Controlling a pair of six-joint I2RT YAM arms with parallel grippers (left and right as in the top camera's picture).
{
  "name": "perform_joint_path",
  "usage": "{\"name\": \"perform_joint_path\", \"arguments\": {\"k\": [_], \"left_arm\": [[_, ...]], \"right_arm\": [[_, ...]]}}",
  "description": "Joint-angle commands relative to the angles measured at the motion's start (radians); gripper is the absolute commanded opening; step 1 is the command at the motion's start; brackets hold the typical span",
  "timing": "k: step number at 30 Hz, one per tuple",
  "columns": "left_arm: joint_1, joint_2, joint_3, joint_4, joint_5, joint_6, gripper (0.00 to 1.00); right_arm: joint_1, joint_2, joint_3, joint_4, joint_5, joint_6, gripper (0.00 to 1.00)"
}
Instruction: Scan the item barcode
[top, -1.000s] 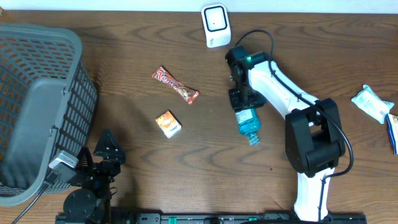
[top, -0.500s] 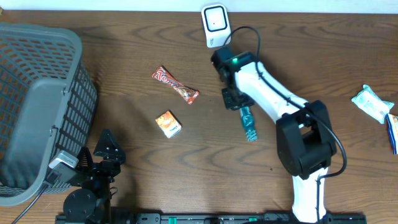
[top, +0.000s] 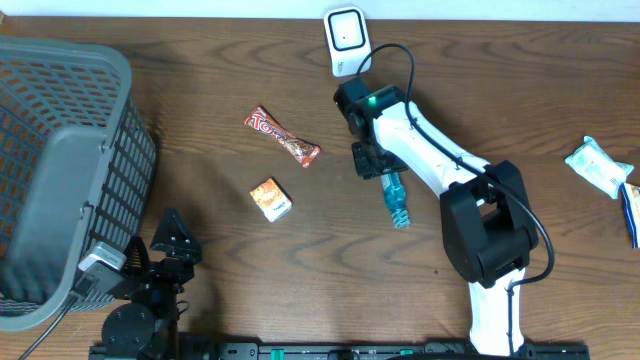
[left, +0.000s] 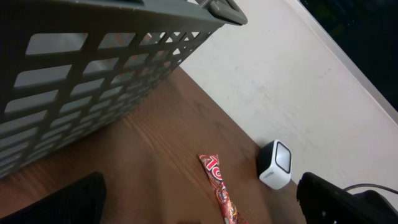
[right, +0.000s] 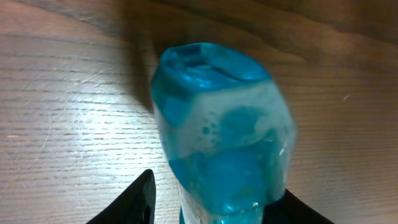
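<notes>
The item is a clear bottle of blue liquid, its barcode hidden in every view. My right gripper is shut on one end of it, and the rest sticks out toward the table's front. In the right wrist view the bottle fills the space between the two dark fingers, above the wood. The white scanner stands at the back edge, a short way beyond the right gripper. Parked at the front left, my left gripper is open and holds nothing; its wrist view shows the scanner.
A grey basket fills the left side. A red candy bar and a small orange box lie left of the bottle. Packets lie at the right edge. The candy bar and basket also show in the left wrist view.
My right gripper has shifted left and slightly back toward the scanner, carrying the bottle, which has swung to point more straight toward the front. The left arm has stayed still.
</notes>
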Motion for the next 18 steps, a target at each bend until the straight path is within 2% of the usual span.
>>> {"name": "perform_joint_path", "arguments": {"k": [1,9,14,15,18], "left_arm": [[-0.005,-0.006,-0.003,0.001,-0.013,-0.005,0.98],[-0.005,-0.006,-0.003,0.001,-0.013,-0.005,0.98],[-0.005,-0.006,-0.003,0.002,-0.013,-0.005,0.98],[-0.005,-0.006,-0.003,0.002,-0.013,-0.005,0.98],[-0.005,-0.006,-0.003,0.001,-0.013,-0.005,0.98]], "right_arm": [[-0.015,0.018,-0.007,0.000,-0.006,0.016,0.44],[-0.018,0.018,-0.007,0.004,-0.003,0.015,0.47],[-0.034,0.018,0.042,-0.039,-0.011,0.016,0.55],[-0.040,0.018,0.072,-0.072,-0.023,0.016,0.59],[-0.053,0.015,0.167,-0.167,-0.075,0.016,0.62]]}}
